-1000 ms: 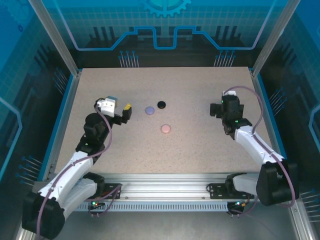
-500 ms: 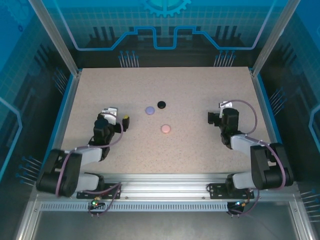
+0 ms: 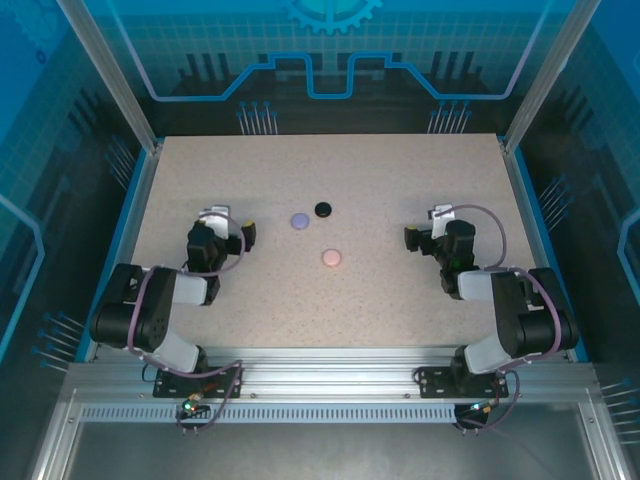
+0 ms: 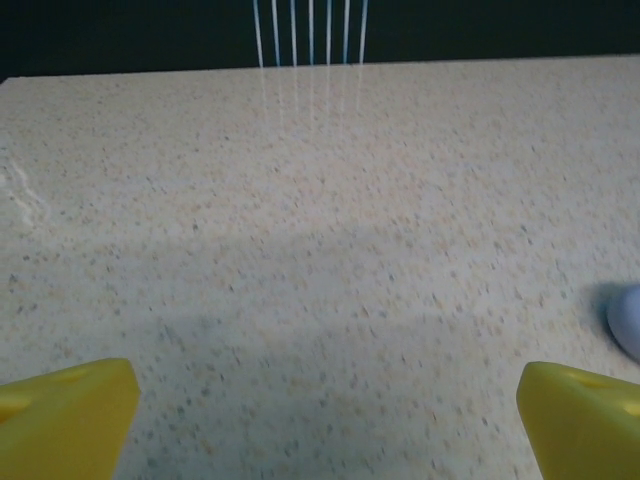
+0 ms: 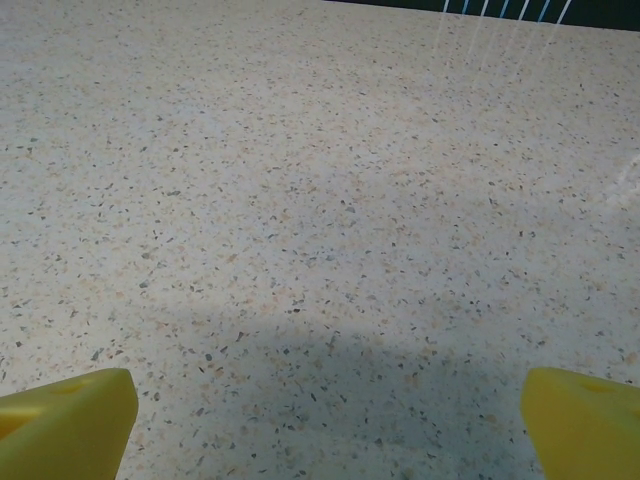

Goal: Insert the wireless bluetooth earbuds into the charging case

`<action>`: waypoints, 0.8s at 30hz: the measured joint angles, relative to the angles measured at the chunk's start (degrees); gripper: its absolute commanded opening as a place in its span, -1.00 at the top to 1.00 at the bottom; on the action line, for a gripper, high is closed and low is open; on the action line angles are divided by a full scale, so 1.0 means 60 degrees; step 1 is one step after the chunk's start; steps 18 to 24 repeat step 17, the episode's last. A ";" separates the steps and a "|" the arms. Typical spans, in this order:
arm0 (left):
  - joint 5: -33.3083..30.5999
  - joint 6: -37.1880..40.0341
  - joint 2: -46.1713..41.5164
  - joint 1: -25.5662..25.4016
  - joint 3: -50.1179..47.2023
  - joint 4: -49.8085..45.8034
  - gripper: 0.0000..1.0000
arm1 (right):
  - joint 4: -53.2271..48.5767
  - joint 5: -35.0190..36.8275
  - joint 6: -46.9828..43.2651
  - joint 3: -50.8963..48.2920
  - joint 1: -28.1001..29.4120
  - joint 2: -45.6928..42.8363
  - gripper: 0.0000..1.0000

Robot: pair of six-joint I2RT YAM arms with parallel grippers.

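Though each wrist view crops the yellow fingertips (image 4: 65, 415), you see left gripper (image 4: 322, 420) and right gripper (image 5: 325, 420) wide apart, empty. The lavender case (image 4: 628, 318) is cut off at right.

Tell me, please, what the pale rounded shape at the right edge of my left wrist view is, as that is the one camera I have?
Observer: It is a round lavender case, lying flat on the table to the right of the left gripper and a little farther out.
Operator: Are there other cases nearby?
Observer: Two. A black case sits close to the lavender one on its far right side, and a pink case lies apart from both, nearer the arm bases.
Operator: Where is the other arm?
Observer: The right gripper is low over bare table to the right of the pink case, its jaws open with nothing between them.
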 measured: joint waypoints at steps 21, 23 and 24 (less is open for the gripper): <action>0.0135 -0.0339 0.0000 0.0157 0.0164 -0.0583 -0.98 | 0.0055 -0.0142 -0.0018 0.0033 0.0000 0.0000 -1.00; 0.0135 -0.0339 0.0000 0.0157 0.0164 -0.0583 -0.98 | 0.0055 -0.0142 -0.0018 0.0033 0.0000 0.0000 -1.00; 0.0135 -0.0339 0.0000 0.0157 0.0164 -0.0583 -0.98 | 0.0055 -0.0142 -0.0018 0.0033 0.0000 0.0000 -1.00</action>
